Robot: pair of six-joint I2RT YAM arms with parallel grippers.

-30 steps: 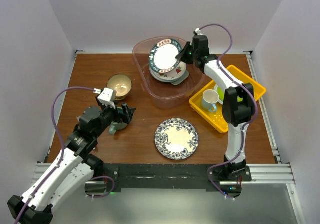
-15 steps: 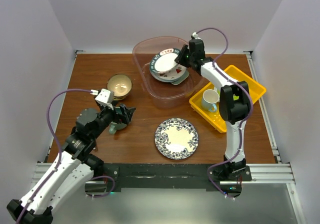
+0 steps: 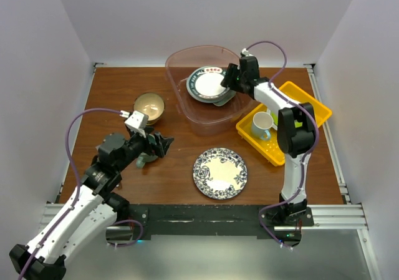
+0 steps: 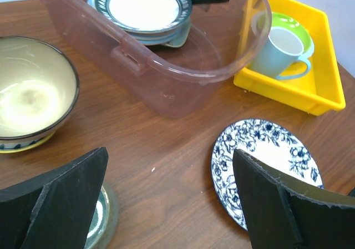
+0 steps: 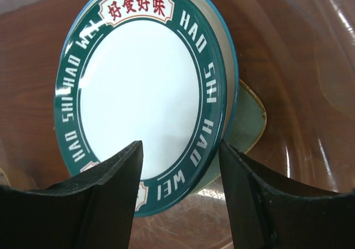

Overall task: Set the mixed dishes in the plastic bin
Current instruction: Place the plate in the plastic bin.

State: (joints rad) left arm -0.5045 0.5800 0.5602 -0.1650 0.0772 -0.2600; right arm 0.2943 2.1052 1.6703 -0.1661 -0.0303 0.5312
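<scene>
Nearest the arm bases, the left gripper hangs over the near-left part of the table with its fingers spread wide and nothing between them. The teal mug sits just below it, on its near-left side and partly hidden by the wrist, so I cannot tell which way the handle points. To the right of that gripper, well apart and roughly midway between the two arms, the blue floral plate lies flat on the wood. It is round, so it has no long axis to line up with. Farther back on the left stands the tan bowl, upright and close to the plastic bin's near-left wall without touching it.

All three of these dishes lie outside the bin. The left arm looks much the nearer to each of them, the mug first. Its way to the bin runs far and right, and only the bowl is beside that line.

Inside the bin, the dark-rimmed plate rests on a stack of other dishes. The right gripper hovers at the plate's right edge, jaws apart and gripping nothing. Just right of the bin, the yellow tray holds the pale blue mug and the lime-green plate, and it lies close under the right forearm.
</scene>
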